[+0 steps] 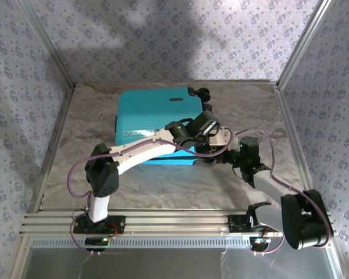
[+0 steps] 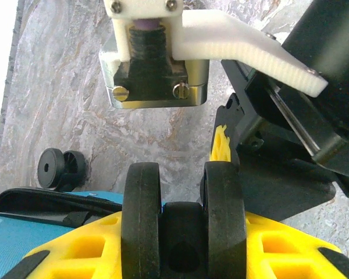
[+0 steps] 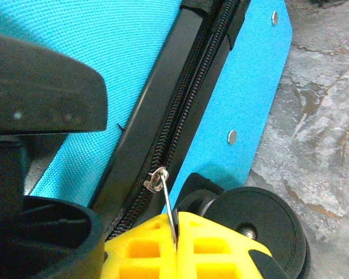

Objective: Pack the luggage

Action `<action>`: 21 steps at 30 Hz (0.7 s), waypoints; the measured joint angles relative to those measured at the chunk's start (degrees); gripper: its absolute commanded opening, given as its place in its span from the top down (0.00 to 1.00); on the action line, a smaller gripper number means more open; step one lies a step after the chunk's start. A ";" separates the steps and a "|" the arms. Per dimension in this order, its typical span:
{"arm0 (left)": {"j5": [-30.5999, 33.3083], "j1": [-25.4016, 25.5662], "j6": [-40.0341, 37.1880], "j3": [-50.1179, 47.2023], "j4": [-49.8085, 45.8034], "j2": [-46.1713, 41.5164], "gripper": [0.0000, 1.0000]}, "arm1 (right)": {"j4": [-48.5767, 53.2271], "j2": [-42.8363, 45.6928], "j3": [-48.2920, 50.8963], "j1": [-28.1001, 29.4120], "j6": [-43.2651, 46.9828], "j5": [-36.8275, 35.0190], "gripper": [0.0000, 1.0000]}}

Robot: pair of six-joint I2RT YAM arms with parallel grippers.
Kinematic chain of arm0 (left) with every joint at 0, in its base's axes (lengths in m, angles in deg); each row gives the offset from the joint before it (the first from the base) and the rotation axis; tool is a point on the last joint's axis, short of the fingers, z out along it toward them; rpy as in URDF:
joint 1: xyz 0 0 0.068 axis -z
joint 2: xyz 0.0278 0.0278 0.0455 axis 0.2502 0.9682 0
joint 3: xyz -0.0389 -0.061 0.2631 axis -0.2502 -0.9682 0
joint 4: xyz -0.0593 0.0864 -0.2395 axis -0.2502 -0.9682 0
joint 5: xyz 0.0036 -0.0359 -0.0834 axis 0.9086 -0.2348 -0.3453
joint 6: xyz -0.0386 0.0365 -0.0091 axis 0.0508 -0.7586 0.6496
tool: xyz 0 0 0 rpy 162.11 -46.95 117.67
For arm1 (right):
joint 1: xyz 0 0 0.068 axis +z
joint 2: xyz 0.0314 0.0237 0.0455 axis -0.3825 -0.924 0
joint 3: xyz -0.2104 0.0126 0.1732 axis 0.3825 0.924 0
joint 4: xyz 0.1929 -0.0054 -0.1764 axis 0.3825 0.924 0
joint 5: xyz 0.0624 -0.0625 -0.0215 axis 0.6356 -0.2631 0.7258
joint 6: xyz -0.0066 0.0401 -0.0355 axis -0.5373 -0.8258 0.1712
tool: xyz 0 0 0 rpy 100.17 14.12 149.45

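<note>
Table (image 1: 180, 180): marbled grey sheet beneath the luggage; bare on every side of it.

Luggage (image 1: 154, 119): turquoise fabric case, lying flat with the lid down. Both my arms reach to its right-hand side, at the corner nearer my bases.

Left claw (image 2: 183, 232): set at that same corner of the luggage. A black corner wheel (image 2: 141, 221) stands between my yellow fingers. I cannot tell whether the pads press it or merely flank it, so I record neither grip nor release.

Right claw (image 3: 175, 244): clenched, at the luggage's side seam, pinching the zipper pull between its yellow pads.

Second wheel (image 2: 58, 168): at the far corner of the same side of the luggage, untouched and well apart from both claws.

Zipper band (image 3: 180, 116): black, running along the luggage's edge between the two turquoise halves. The teeth beyond the slider lie apart in two rows. The short run in view on my side of the slider is meshed.

Zipper slider (image 3: 157, 177): on the band, just beside the corner wheel.

Zipper pull (image 3: 168, 203): thin metal tab hanging from the slider straight into the right claw.

Step in hand: in my judgement, working the zipper with the lid already shut. Packing proper appears done and closure is under way.

Next move calls for: a steady draw of the pull along the band, kept in line with the teeth so the thin tab does not slip from the pads. The left claw must hold the luggage from sliding, or clear the wheel if it stands in the slider's path.
</note>
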 measured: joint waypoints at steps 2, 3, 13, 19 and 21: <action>0.31 0.00 -0.02 -1.09 0.61 -0.72 1.00 | -0.48 -1.33 -0.68 0.00 0.33 0.98 1.00; 0.46 0.00 -0.07 -1.55 0.90 -1.05 1.00 | -0.76 -1.97 -0.96 0.04 0.42 1.42 1.00; 1.81 -0.02 -0.24 -6.32 2.78 -4.85 1.00 | -3.32 -5.03 -2.05 0.11 2.80 5.70 1.00; -0.28 0.46 -0.20 -9.29 1.55 -7.93 1.00 | -4.90 -3.45 -0.96 1.60 2.95 5.46 1.00; -1.73 0.87 0.02 -10.08 -0.09 -9.11 1.00 | -4.85 -1.68 0.11 3.30 3.17 3.52 1.00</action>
